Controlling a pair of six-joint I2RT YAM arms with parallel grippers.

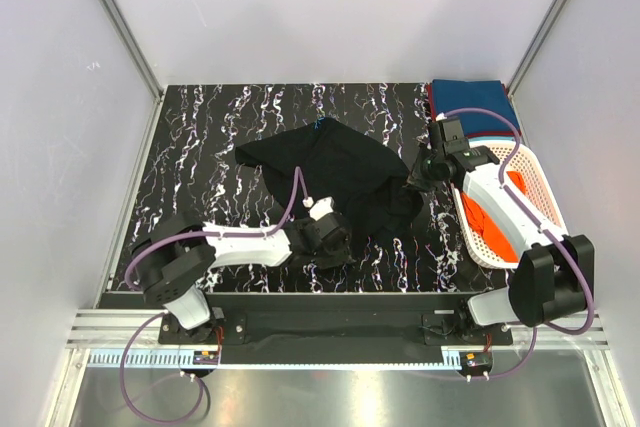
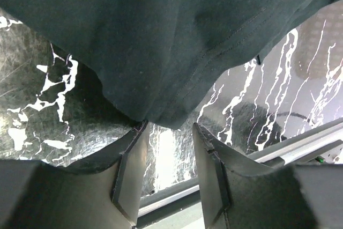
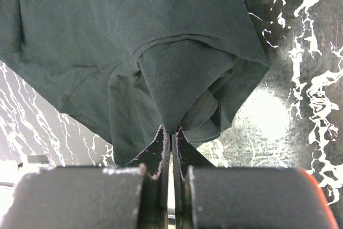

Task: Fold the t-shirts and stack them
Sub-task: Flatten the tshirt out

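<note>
A black t-shirt [image 1: 330,162] lies crumpled in the middle of the marbled table. My right gripper [image 1: 415,179] is shut on a bunched fold at its right side; in the right wrist view the fabric [image 3: 134,36] rises from the pinched tips [image 3: 172,130]. My left gripper [image 1: 335,232] is at the shirt's near edge. Its jaws stand apart [image 2: 169,124], with the hem [image 2: 161,41] hanging just at the fingertips and not between them. A folded teal-blue t-shirt [image 1: 470,97] lies at the back right on a dark red one [image 1: 430,99]. An orange t-shirt [image 1: 490,212] lies in the basket.
A white lattice basket [image 1: 530,182] stands along the table's right edge, under my right arm. White walls close in the back and both sides. An aluminium rail [image 2: 300,143] runs along the near edge.
</note>
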